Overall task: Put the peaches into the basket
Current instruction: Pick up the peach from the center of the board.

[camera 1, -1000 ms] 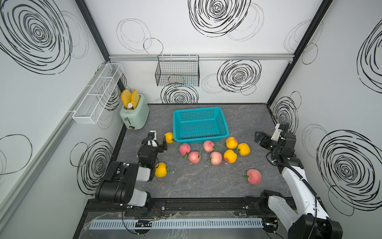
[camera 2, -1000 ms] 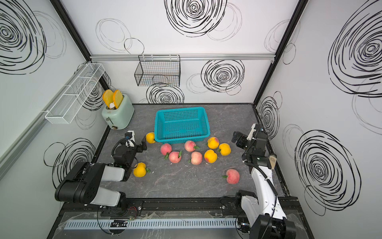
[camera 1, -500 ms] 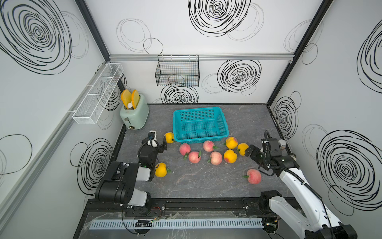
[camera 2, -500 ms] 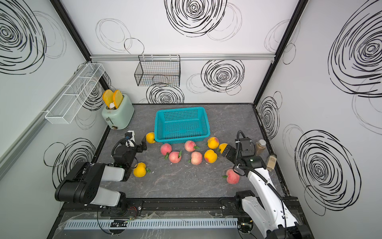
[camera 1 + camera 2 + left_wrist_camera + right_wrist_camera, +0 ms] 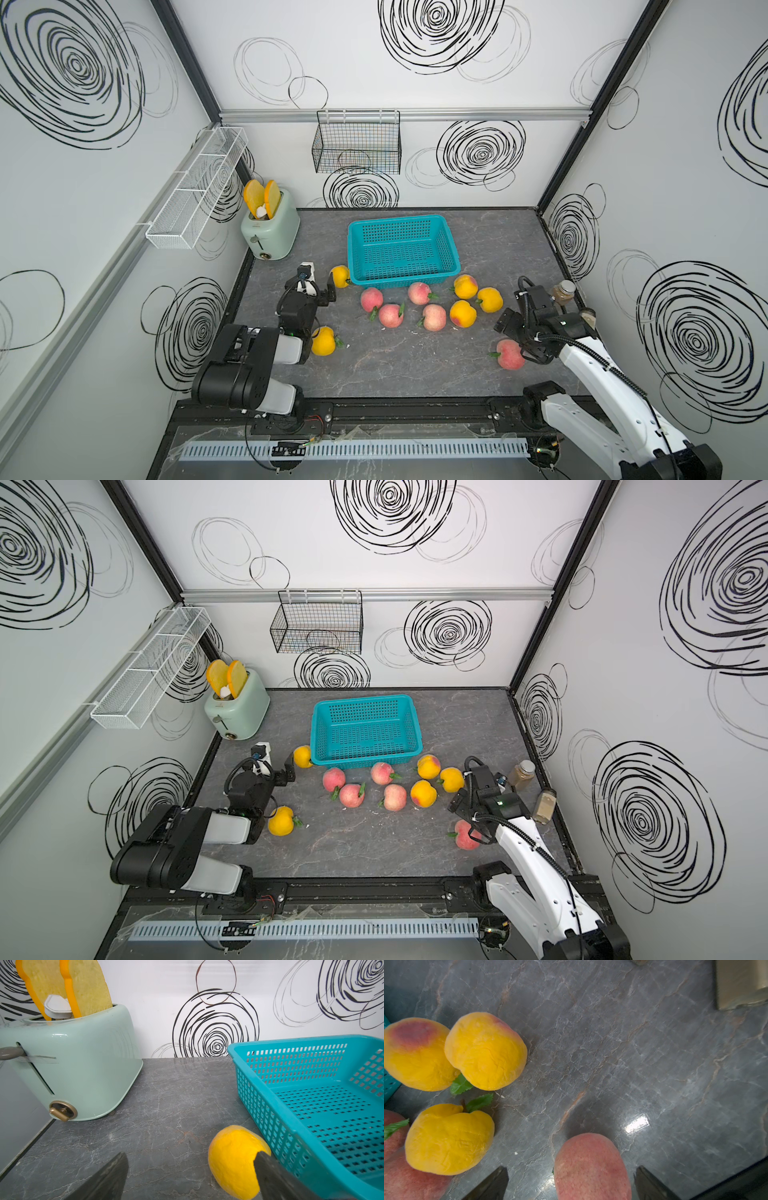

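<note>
Veined grey tabletop (image 5: 395,365), latticed teal basket (image 5: 454,258), round matte peaches (image 5: 463,313), left jaws apart, right jaws apart over pink peach (image 5: 591,1167)

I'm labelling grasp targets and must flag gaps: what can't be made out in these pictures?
Pink peach: right tool covers its edge in both top views; picture edge cuts it off in the right wrist view.
Yellow peach beside the basket: left tool finger covers part in the left wrist view.
Jar: right arm hides most of it in a top view.
</note>
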`<state>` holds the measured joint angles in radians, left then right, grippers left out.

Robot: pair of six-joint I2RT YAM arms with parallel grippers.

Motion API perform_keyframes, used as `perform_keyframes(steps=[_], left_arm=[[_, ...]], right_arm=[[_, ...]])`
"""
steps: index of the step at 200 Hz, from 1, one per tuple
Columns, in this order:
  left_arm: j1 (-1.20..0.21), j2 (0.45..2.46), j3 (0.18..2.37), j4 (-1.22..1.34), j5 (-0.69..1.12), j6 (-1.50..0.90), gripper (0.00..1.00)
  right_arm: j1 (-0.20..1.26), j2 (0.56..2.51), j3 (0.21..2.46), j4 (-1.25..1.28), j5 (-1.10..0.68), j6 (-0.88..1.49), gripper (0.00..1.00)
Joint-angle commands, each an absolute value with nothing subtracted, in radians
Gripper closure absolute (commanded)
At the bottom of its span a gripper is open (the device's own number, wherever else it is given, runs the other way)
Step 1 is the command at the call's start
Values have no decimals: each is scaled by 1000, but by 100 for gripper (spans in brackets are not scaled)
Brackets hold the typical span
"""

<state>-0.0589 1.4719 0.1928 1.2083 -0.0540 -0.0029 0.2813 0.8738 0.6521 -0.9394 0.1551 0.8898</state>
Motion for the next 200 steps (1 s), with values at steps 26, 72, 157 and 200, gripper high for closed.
perform_keyframes(steps=[26,72,157,200], left_arm=[[-64,1463,206,1284,-66,12,2],[-64,1463,207,1284,-65,11,2],[-63,1463,206,1284,-61,10,2],[-61,1463,206,1283,-58,9,2]], right_arm=[[371,935,650,-1007,172,969,1],[467,962,655,-1052,221,1026,1],[537,1103,676,-1032,291,1062,1],[538,1138,684,-997,277,1042,5]])
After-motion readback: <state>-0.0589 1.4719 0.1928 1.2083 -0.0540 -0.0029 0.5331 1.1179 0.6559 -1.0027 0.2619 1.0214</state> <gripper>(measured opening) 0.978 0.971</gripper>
